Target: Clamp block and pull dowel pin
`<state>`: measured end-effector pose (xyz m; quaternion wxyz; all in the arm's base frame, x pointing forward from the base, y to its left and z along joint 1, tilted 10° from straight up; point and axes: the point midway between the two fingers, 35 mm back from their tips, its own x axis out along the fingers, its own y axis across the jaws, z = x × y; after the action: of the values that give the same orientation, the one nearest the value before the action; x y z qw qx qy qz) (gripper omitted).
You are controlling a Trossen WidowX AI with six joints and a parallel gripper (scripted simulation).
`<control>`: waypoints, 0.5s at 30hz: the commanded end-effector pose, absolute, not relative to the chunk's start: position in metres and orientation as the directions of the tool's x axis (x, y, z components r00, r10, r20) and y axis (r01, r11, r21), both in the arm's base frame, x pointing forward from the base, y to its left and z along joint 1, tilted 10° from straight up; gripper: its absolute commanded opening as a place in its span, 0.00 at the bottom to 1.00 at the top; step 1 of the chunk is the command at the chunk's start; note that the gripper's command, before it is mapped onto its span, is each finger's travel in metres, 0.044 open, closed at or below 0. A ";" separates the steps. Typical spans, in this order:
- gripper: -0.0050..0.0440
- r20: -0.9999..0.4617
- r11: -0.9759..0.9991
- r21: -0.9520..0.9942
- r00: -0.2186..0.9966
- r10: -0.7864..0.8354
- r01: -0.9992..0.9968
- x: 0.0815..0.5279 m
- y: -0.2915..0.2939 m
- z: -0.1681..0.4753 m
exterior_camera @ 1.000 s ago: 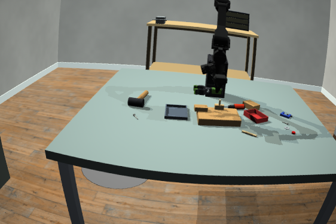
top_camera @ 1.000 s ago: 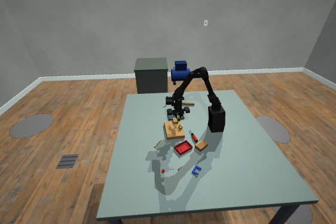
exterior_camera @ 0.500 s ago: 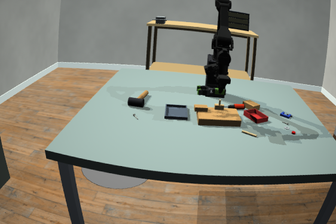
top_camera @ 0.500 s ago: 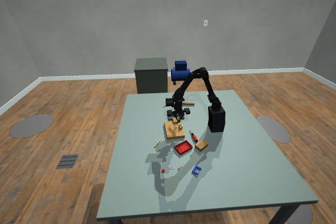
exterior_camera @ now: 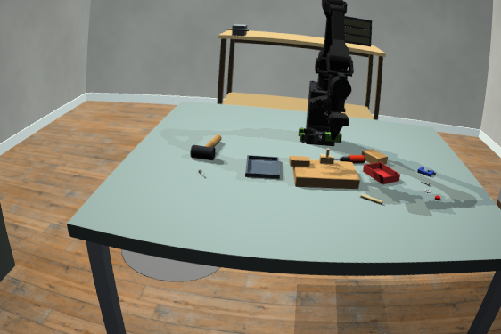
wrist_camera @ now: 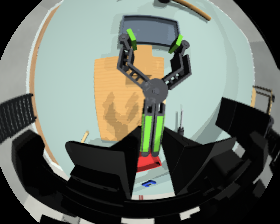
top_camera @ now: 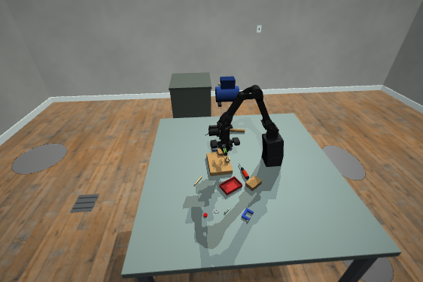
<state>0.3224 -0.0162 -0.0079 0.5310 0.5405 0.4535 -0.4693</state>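
My gripper (top_camera: 225, 147) (exterior_camera: 335, 136) (wrist_camera: 150, 129) is shut on the spring clamp (top_camera: 225, 150) (exterior_camera: 316, 137) (wrist_camera: 155, 91) by its green handles. The clamp's green-padded jaws are spread apart, with nothing seen between them. It hangs above the wooden board (top_camera: 220, 169) (exterior_camera: 327, 182) (wrist_camera: 104, 90). The bench stop (top_camera: 220, 152) (exterior_camera: 299, 161) sits at the board's tray-side end. The small wooden block (top_camera: 227, 159) (exterior_camera: 326, 159) stands near the board's back edge in the exterior view, its dowel pin (exterior_camera: 328, 152) upright, with a gap seen towards the stop. The wrist view hides the block.
A dark grey tray (exterior_camera: 262, 176) (wrist_camera: 151, 18) lies beyond the stop, with a mallet (exterior_camera: 202, 152) further out. A red tray (top_camera: 232, 191) (exterior_camera: 373, 174), a screwdriver (top_camera: 244, 173) (exterior_camera: 356, 158) and a loose wooden block (top_camera: 254, 183) (exterior_camera: 375, 156) lie off the board's other end.
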 end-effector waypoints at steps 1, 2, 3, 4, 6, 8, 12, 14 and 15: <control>0.10 -0.989 -0.025 0.149 0.148 -0.014 0.989 0.323 -0.012 -0.009; 0.10 -0.989 -0.025 0.149 0.148 -0.014 0.989 0.323 -0.011 -0.009; 0.10 -0.989 -0.025 0.149 0.148 -0.014 0.989 0.323 -0.010 -0.009; 0.10 -0.989 -0.025 0.149 0.149 -0.014 0.989 0.323 -0.009 -0.009; 0.10 -0.989 -0.025 0.149 0.149 -0.014 0.989 0.323 -0.006 -0.009; 0.10 -0.989 -0.025 0.149 0.149 -0.014 0.988 0.323 -0.004 -0.009; 0.10 -0.989 -0.025 0.150 0.149 -0.014 0.988 0.323 0.001 -0.009; 0.10 -0.989 -0.025 0.150 0.149 -0.014 0.988 0.323 0.001 -0.009; 0.10 -0.989 -0.025 0.150 0.149 -0.014 0.988 0.323 0.002 -0.009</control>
<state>0.3231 0.0004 -0.0083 0.5316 0.5403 0.4536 -0.4688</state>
